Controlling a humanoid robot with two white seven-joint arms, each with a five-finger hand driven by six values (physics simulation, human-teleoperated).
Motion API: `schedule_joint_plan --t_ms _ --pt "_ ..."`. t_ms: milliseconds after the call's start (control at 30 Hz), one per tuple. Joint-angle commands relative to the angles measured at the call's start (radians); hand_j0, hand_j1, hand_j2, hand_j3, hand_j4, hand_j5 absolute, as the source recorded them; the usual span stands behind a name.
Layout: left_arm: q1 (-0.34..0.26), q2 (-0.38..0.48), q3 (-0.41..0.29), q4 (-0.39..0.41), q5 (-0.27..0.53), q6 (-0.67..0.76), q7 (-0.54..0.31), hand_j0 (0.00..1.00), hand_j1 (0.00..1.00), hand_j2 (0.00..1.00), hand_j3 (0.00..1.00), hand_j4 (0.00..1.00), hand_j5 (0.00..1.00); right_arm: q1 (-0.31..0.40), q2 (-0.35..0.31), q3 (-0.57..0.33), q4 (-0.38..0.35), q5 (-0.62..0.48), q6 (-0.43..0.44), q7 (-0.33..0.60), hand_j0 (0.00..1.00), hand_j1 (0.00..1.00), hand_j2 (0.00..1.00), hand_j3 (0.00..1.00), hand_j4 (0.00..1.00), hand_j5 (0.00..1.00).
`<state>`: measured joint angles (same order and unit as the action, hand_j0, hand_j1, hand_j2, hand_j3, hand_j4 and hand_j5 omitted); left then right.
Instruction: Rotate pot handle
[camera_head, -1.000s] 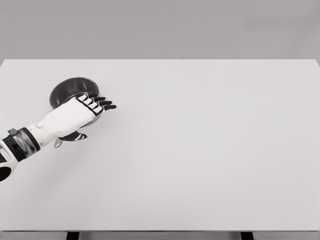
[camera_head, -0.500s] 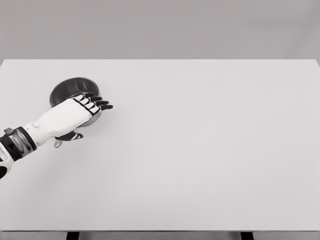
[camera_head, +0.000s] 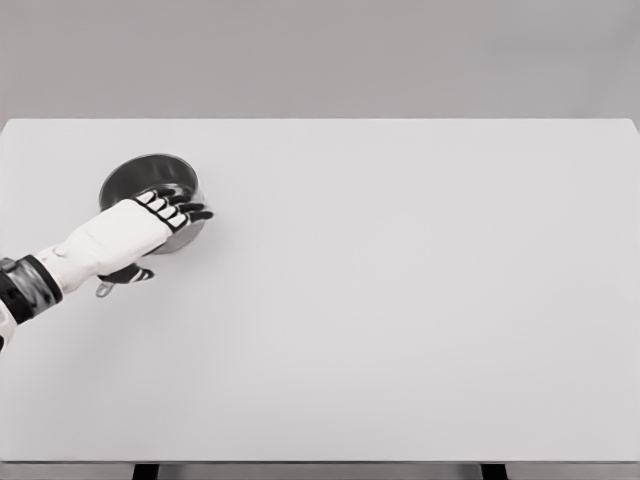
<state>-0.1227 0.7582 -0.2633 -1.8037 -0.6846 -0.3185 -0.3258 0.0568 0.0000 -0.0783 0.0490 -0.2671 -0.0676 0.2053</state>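
A dark metal pot stands on the white table at the far left. Its handle runs toward the lower left under my left hand, and only the handle's end shows. My left hand lies over the pot's near rim and the handle. The black fingertips reach out nearly straight past the rim, and the thumb sits beside the handle. The hand is open, and whether it presses on the handle is hidden. The right arm is out of view.
The table's left edge runs close to my left forearm. The back edge lies just beyond the pot. Two dark table legs show under the front edge.
My left hand and forearm have drawn back to the left and slightly up. The handle's end has shifted left with the hand. The pot's bowl stays in place.
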Motion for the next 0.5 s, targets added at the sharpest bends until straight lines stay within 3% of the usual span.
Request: schedule_joint_plan --t_ms 0,467 --pt "0.0 0.006 0.001 0.0 0.004 0.015 0.001 1.0 1.0 1.0 1.0 1.0 1.0 0.0 0.0 0.0 0.0 0.0 0.0 0.0 1.0 1.0 1.0 1.0 1.0 1.0" --pt "0.02 0.03 0.049 0.0 0.004 0.018 0.001 1.0 1.0 1.0 1.0 1.0 1.0 0.0 0.0 0.0 0.0 0.0 0.0 0.0 1.0 1.0 1.0 1.0 1.0 1.0"
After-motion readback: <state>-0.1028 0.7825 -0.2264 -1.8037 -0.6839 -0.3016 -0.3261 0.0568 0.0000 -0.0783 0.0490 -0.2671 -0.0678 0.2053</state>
